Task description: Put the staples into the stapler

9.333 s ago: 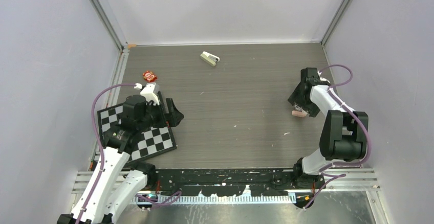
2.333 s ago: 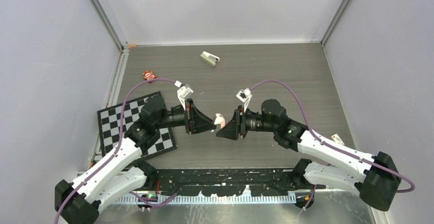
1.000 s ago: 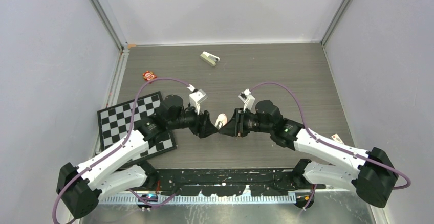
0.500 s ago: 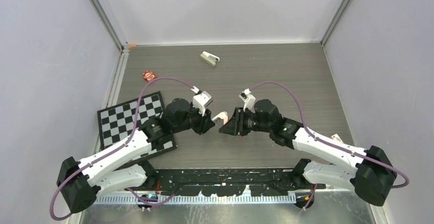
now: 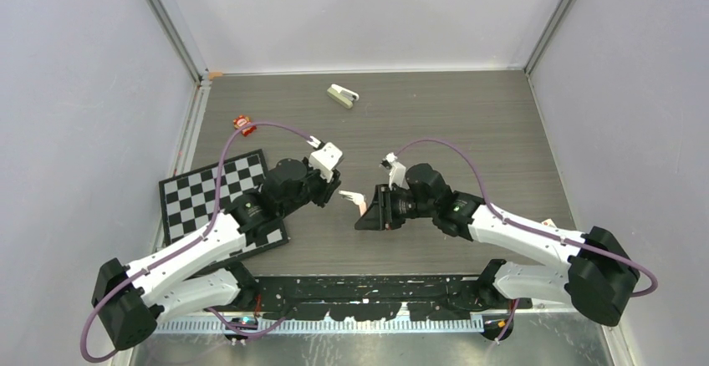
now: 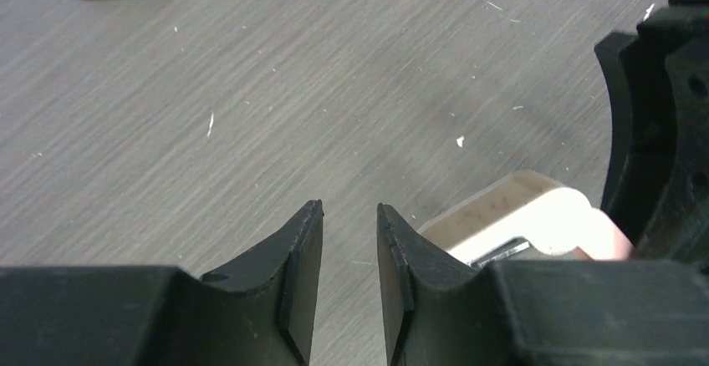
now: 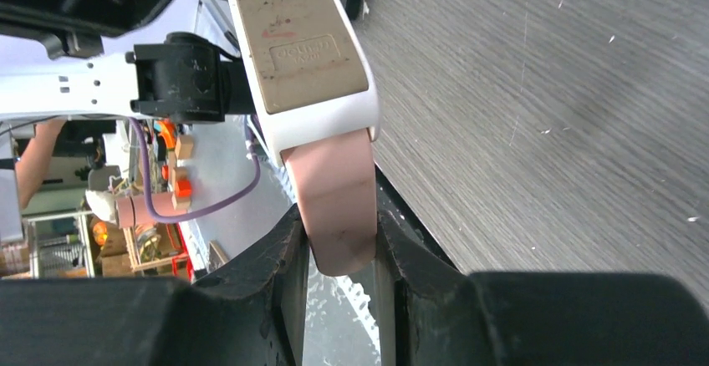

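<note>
my right pincer (image 7: pixel 339 220) clamps the pink stapler-like object (image 7: pixel 313 73) above the bench (image 5: pixel 451 124); my left pincer (image 6: pixel 349 211), narrow and empty, hovers beside it. the stapler (image 5: pixel 342 95) lies untouched far back, unloaded; staples unseen.

The surface (image 5: pixel 443 124) is dark grey, with a wood grain that runs left to right and many small white scratches and specks. Three plain walls of a pale lilac-white close it in: the back wall (image 5: pixel 359 15) at the top of the frame, the left wall (image 5: pixel 75 132) and the right wall (image 5: pixel 635 115). An aluminium post (image 5: pixel 167 23) leans in the upper left corner and a second post (image 5: pixel 558 15) in the upper right. A brushed metal plate (image 5: pixel 568 341) lies along the bottom. The light is soft and even.
</note>
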Robot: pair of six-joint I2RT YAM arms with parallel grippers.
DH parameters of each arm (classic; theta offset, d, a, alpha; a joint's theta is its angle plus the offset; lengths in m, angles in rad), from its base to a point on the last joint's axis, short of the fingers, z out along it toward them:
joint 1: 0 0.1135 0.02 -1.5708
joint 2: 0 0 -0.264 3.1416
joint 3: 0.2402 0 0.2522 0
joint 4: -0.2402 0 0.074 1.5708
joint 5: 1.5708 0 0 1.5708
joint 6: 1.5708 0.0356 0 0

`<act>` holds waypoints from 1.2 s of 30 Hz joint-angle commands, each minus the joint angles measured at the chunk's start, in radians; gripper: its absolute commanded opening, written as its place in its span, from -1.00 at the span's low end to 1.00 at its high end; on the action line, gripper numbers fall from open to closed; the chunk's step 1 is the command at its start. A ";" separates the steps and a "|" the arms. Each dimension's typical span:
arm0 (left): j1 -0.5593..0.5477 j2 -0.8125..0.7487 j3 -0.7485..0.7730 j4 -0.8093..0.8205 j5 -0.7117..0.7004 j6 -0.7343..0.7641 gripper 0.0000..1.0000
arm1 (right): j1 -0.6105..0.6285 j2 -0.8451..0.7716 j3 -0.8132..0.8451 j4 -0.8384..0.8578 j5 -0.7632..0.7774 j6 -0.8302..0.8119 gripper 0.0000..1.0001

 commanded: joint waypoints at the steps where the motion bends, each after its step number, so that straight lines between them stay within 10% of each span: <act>1: 0.003 0.014 0.014 0.102 -0.029 0.069 -0.37 | 0.013 0.017 0.040 0.018 -0.049 -0.024 -0.99; 9: 0.002 -0.024 0.018 0.045 0.006 0.107 -0.32 | 0.013 0.034 0.071 -0.074 0.019 -0.003 -0.99; 18: 0.003 -0.156 0.002 -0.139 0.348 0.196 0.24 | 0.012 0.058 0.100 -0.097 -0.009 0.010 -0.99; 36: -0.059 -0.015 -0.004 -0.059 0.273 0.311 0.18 | 0.012 0.007 0.082 -0.095 -0.106 0.010 -0.99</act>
